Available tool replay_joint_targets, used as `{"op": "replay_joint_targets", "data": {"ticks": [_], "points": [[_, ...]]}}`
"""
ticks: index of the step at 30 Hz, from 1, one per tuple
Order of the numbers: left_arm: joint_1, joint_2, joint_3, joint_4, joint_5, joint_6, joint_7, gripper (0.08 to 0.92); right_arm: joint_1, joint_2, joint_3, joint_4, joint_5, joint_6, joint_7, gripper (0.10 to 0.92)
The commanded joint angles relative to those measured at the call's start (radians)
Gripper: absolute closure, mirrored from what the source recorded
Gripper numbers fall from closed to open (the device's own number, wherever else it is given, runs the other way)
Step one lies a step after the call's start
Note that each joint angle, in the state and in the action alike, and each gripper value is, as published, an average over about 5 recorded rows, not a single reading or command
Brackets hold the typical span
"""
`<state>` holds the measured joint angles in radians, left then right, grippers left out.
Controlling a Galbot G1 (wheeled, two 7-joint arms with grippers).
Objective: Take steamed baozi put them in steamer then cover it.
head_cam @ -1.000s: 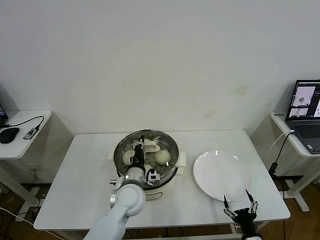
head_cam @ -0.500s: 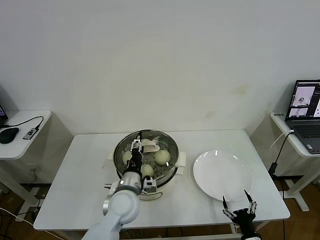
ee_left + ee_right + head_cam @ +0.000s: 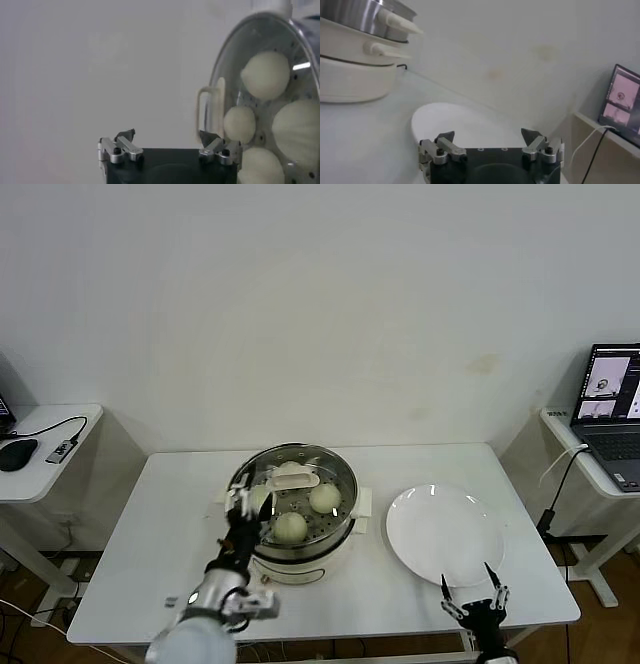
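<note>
four buns (image 3: 291,527) inside the steamer (image 3: 293,556) at desk (image 3: 150,574) centre. left gripper (image 3: 240,506) spread, empty, at steamer's left rim. right gripper (image 3: 470,595) spread, at front edge near plate (image 3: 445,534).

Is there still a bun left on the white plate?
No, in the head view the white plate lies bare, and the buns sit inside the steamer.
</note>
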<state>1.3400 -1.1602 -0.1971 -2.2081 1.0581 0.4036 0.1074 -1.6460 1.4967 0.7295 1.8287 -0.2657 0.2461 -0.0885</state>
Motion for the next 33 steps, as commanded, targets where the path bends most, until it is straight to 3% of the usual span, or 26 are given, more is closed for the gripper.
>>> {"op": "replay_joint_targets", "data": {"ticks": [1,6,10,15,23,33], "points": [[0.434,-0.027,-0.458,-0.058,-1.111,-0.31,-0.283,0.177,-0.005,-0.01,-0.04,0.002,0.025,-0.004,-0.008,0.203],[0.506,-0.064,-0.516,-0.007,-1.362,-0.355,-0.307,0.177,-0.021,-0.029,-0.079,0.006,0.07,-0.013,-0.029,0.203],[0.561,-0.107,-0.449,0.031,-1.486,-0.434,-0.327,0.177,-0.051,-0.062,-0.11,0.032,0.151,-0.048,-0.069,0.203],[0.583,-0.152,-0.352,0.109,-1.458,-0.5,-0.316,0.177,-0.093,-0.097,-0.129,0.092,0.223,-0.123,-0.113,0.203],[0.593,-0.16,-0.336,0.141,-1.454,-0.511,-0.289,0.177,-0.147,-0.12,-0.128,0.165,0.321,-0.212,-0.129,0.203],[0.616,-0.162,-0.3,0.157,-1.374,-0.537,-0.272,0.177,-0.175,-0.129,-0.147,0.195,0.312,-0.218,-0.112,0.203]]}}
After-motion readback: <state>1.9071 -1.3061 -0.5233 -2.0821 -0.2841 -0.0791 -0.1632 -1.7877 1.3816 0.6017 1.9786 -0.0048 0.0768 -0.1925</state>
